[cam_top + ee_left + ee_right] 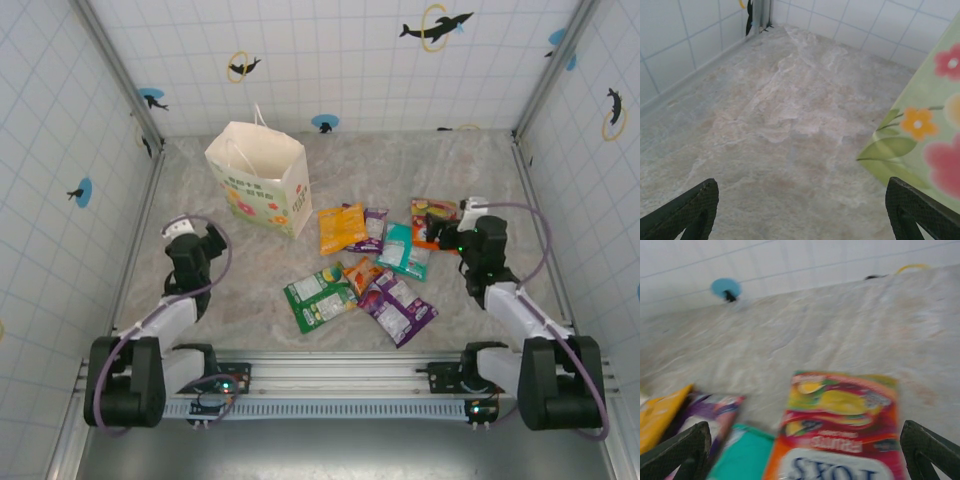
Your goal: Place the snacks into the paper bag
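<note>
Since neither arm has hold of anything, all seven snacks lie flat on the marbled table (470,160), none in the bag by the look of it. The paper bag (262,175) stands upright in the upper left of centre in the top view, mouth up, ready to be dropped into.

The left gripper (212,238) sits just left of the bag, fingers spread wide and empty; its wrist view shows the flower-printed bag wall (925,145) at the right edge, apart from the near finger. Likely parked to steady or guard the bag.

The right gripper (441,230), fingers wide apart and empty, moves over the red-orange packet (432,210) at centre right. In the blurred wrist view that packet (840,425) lies between the fingertips, but the gripper is only passing over it.

The orange packet (342,227), purple packet (374,230) and teal packet (408,250) overlap in a row beside it. The green packet (318,297) lies lower, centre frame.
</note>
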`<action>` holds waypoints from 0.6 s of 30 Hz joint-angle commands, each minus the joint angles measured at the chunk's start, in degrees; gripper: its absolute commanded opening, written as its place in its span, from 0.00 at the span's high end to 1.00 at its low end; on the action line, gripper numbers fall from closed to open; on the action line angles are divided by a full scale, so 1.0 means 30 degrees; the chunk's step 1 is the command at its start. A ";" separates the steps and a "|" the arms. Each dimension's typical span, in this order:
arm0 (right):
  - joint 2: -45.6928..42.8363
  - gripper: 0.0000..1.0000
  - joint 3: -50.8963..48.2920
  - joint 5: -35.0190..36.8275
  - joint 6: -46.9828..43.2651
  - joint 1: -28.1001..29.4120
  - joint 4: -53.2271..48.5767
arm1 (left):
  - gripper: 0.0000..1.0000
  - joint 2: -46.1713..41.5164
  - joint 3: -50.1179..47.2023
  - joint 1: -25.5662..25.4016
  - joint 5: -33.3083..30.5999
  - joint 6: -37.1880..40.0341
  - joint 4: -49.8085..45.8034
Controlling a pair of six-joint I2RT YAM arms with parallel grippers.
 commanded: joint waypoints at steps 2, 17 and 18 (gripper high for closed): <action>0.0802 0.00 0.2487 -0.2453 0.0221 0.2250 -0.3047 | 0.14 -0.0919 0.3134 -0.0158 0.2002 -0.2618 -0.7903; 0.9116 0.00 1.0441 -0.4277 -0.0538 0.6172 -0.2261 | 0.19 -0.1188 1.1045 -0.0173 0.8639 -0.5919 -1.6682; 0.9719 0.00 1.1127 -0.4584 -0.0777 0.6285 -0.2267 | 0.19 -0.1038 1.1652 -0.0173 0.8758 -0.5986 -1.6935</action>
